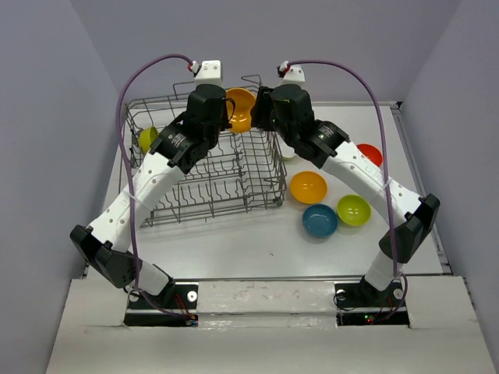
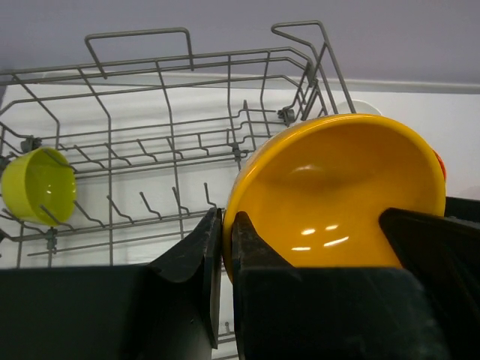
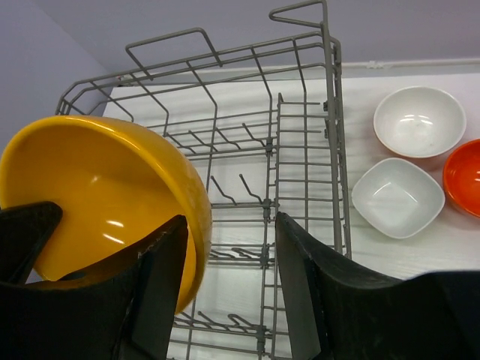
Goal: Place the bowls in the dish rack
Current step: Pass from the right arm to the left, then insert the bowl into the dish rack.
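Now left pincer (image 2: pixel 225 229) pinches orange-yellow bowl (image 2: pixel 337 187) over rack (image 1: pixel 210 187)

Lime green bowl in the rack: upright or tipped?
Tipped on its side: the lime green bowl turns its opening sideways toward the left wrist camera, propped among the dish rack tines.

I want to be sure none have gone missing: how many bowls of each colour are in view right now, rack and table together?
orange-yellow bowl: 2
lime green bowl: 2
white bowl: 2
red-orange bowl: 2
teal blue bowl: 1
Total: 9 in view; the arms may hide more.
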Controlling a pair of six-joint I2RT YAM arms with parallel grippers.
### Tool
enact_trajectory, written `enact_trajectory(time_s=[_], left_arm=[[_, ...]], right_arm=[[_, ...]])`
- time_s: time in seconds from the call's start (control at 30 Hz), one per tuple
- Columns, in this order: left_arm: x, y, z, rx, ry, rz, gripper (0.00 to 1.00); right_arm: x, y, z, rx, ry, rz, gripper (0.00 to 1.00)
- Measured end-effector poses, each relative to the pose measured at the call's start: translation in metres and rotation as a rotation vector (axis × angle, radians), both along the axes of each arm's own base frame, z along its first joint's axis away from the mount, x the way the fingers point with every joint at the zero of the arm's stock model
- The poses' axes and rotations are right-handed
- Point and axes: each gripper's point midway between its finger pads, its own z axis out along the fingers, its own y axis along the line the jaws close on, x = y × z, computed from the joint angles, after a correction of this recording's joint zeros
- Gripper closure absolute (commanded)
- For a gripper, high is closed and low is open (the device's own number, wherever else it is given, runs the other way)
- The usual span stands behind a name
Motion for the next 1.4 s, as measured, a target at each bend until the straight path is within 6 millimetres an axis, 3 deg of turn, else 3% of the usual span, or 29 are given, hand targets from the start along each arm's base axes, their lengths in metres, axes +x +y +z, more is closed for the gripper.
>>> enact_trajectory(time_s=[0.17, 0.33, 0.57, 0.93, 1.1, 1.4], left_arm=[[0.002, 0.012, 0.002, 0.037, -0.016, 0.053, 1.00], [0.011, 0.036, 0.004, 0.098, -0.030, 0.164, 1.00], [0.042, 0.101, 0.004, 0.270, -0.024, 0.477, 1.00], [0.073, 0.180, -0.029, 0.630, 0.114, 0.820, 1.00], [0.082, 0.200, -0.041, 0.785, 0.175, 0.899, 1.00], [0.093, 0.210, -0.060, 0.939, 0.246, 0.938, 1.00]], right_arm=[[-0.011, -0.011, 0.009, 0.016, -0.016, -0.002, 0.44], [-0.034, -0.041, 0.032, 0.043, -0.056, -0.032, 0.44], [-0.061, -0.087, 0.066, 0.084, -0.141, -0.112, 0.44], [-0.080, -0.133, 0.025, -0.010, -0.111, -0.229, 0.44], [-0.087, -0.147, 0.015, -0.041, -0.101, -0.267, 0.44], [-0.090, -0.156, 0.002, -0.068, -0.089, -0.294, 0.44]])
